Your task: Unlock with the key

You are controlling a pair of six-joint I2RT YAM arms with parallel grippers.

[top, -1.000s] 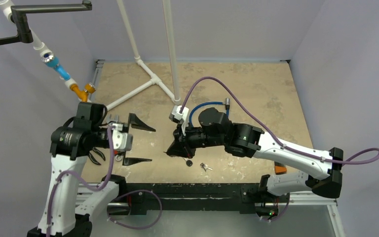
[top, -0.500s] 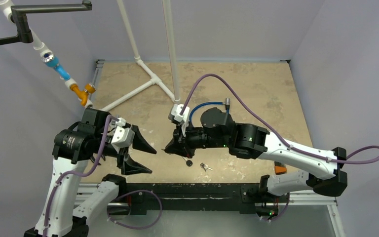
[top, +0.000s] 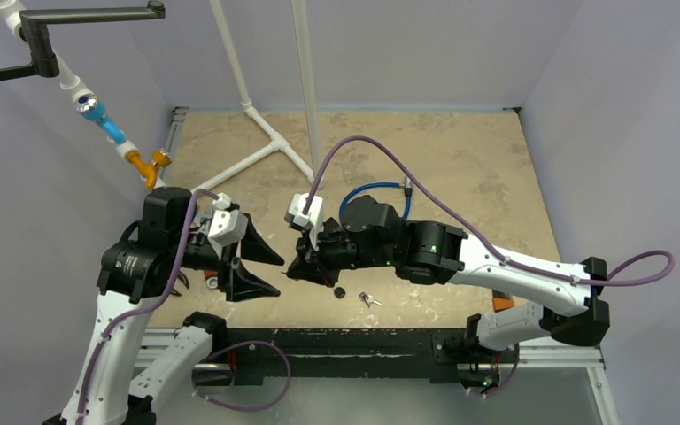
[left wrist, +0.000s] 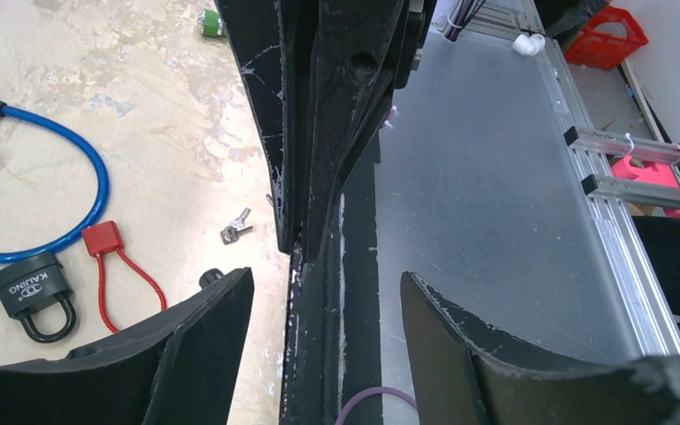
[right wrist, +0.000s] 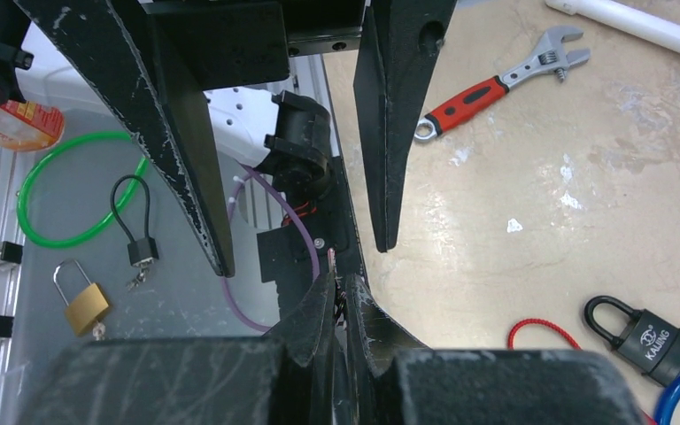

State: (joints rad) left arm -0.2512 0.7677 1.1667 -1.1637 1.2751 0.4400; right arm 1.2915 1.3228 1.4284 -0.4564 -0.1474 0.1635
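Two items, operator: the lock, and progress?

Operator: I see the padlock (left wrist: 34,288) flat on the table (left wrist: 142,106), at eight o'clock in my left wrist view, shackle seated and no key in it. Loose keys (left wrist: 235,228) lie toward its three o'clock. Unlocking has not begun, in my judgement. My right gripper (right wrist: 341,297) is pinched together; whether it holds a key, I cannot tell. My left gripper (right wrist: 305,255) stands apart, facing those tips.

Inspector: Containers?

Operator: One red basket (left wrist: 620,49), two o'clock, off the table. Contents not visible.
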